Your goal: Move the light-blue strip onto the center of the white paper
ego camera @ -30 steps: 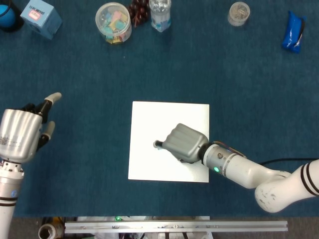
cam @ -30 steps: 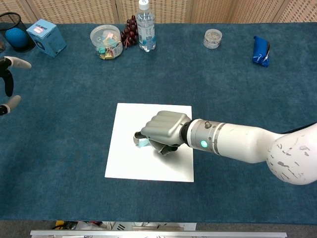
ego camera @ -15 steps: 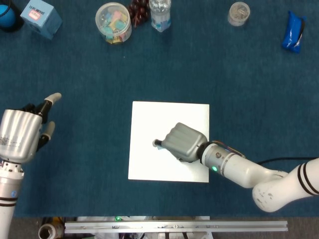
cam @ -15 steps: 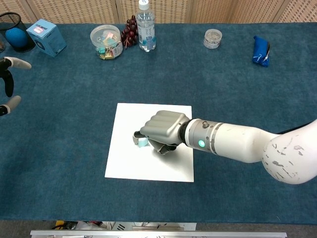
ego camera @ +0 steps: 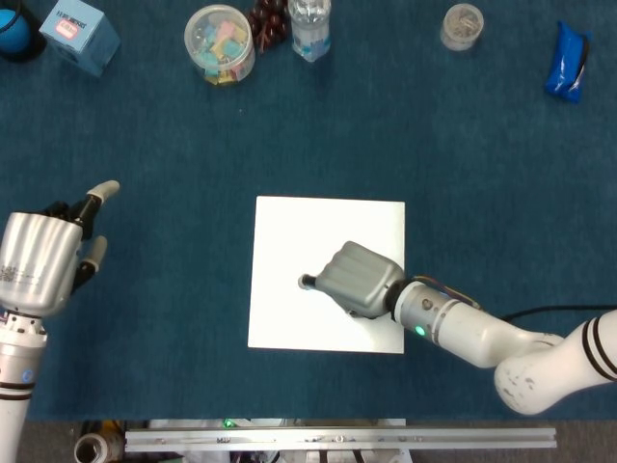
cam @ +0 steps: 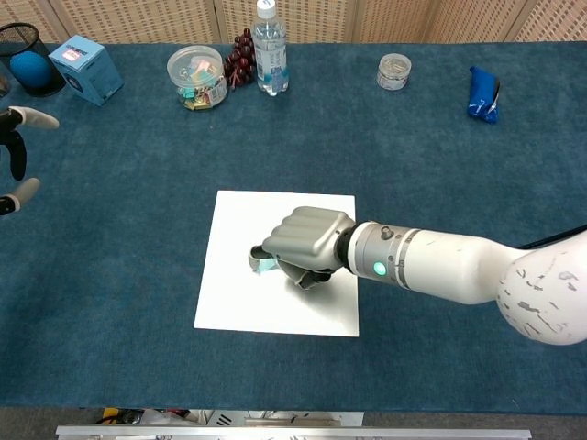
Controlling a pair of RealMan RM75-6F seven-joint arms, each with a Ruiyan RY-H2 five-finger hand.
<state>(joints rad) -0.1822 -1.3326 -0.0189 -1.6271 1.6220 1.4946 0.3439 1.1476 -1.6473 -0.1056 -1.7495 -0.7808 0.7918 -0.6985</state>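
The white paper (ego camera: 308, 227) (cam: 246, 225) lies mid-table on the blue cloth. My right hand (ego camera: 359, 278) (cam: 307, 243) sits low over its middle, fingers curled and pointing left. In the chest view a small piece of the light-blue strip (cam: 267, 266) shows pinched under the fingertips, just above or on the paper. The head view hides the strip beneath the hand. My left hand (ego camera: 39, 260) (cam: 14, 156) hovers at the far left edge, fingers apart, holding nothing.
Along the back edge stand a blue box (ego camera: 79, 34), a jar of coloured clips (ego camera: 220, 43), dark grapes (cam: 242, 57), a water bottle (ego camera: 309, 24), a small clear jar (ego camera: 463, 25) and a blue pouch (ego camera: 567, 62). A black cup (cam: 26, 57) holds a blue ball.
My right hand has stayed in place over the paper, still holding the strip. The left hand has stayed put.
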